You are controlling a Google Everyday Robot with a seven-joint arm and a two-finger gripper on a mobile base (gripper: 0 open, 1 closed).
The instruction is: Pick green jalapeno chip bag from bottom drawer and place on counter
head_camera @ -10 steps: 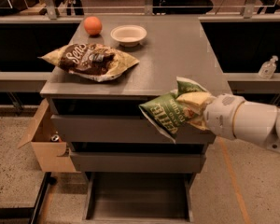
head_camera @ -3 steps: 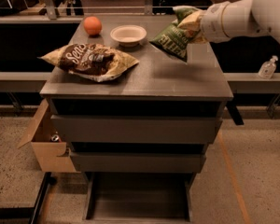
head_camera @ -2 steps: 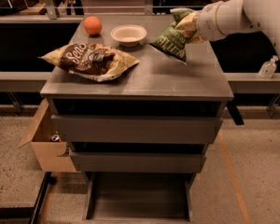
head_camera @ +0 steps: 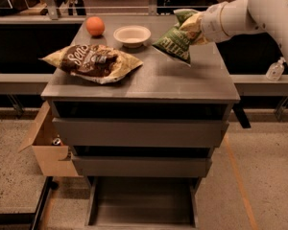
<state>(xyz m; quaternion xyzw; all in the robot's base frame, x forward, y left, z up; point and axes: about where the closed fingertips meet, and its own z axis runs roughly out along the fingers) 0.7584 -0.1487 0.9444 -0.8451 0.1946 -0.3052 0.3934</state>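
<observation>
Above the counter [head_camera: 182, 83], pincer [head_camera: 194, 25] opening on one green jalapeno chip bag [head_camera: 174, 43], one brown bag [head_camera: 91, 61], one orange [head_camera: 95, 26], one bowl [head_camera: 132, 35]

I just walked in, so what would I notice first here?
The robot's pale hand, releasing a small crinkly green chip bag over the back right of the flat grey counter. Next, the big brown-and-cream chip bag lying front left, and the pulled-out grey bottom drawer below.

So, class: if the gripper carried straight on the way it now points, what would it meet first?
Probably the white bowl. The gripper, opening on the green jalapeno chip bag over the counter at back right, points toward it; depth is unclear, so it may pass above.
</observation>
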